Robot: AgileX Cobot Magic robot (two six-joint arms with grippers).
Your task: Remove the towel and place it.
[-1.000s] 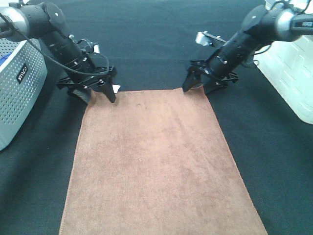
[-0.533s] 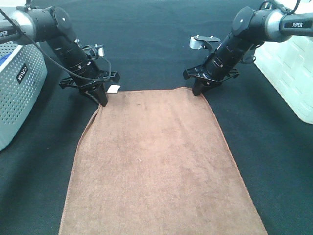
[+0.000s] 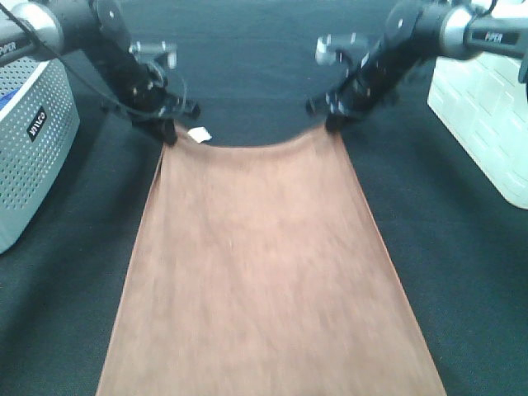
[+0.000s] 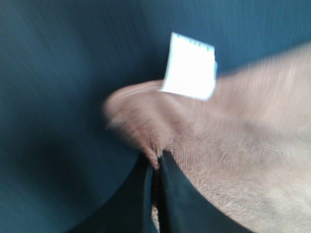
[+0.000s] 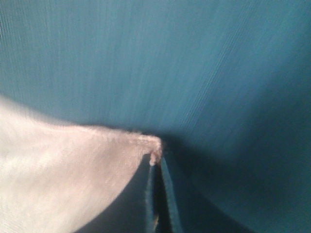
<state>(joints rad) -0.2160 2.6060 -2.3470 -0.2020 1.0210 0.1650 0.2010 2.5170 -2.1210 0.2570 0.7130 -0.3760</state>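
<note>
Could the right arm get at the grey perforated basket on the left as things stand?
Probably not. The right gripper is shut on the towel at its far right corner, while the basket sits beyond the left gripper, which pinches the other corner by the white tag.

Not much to read here

There's a small black label with white lettering on the perforated grey bin [image 3: 33, 144] at the left, too blurry to make out. The right arm [image 3: 462, 29] has white lettering on its grey link, smeared and unreadable. The white tag [image 4: 188, 65] on the towel [image 3: 264, 280] looks blank.
</note>
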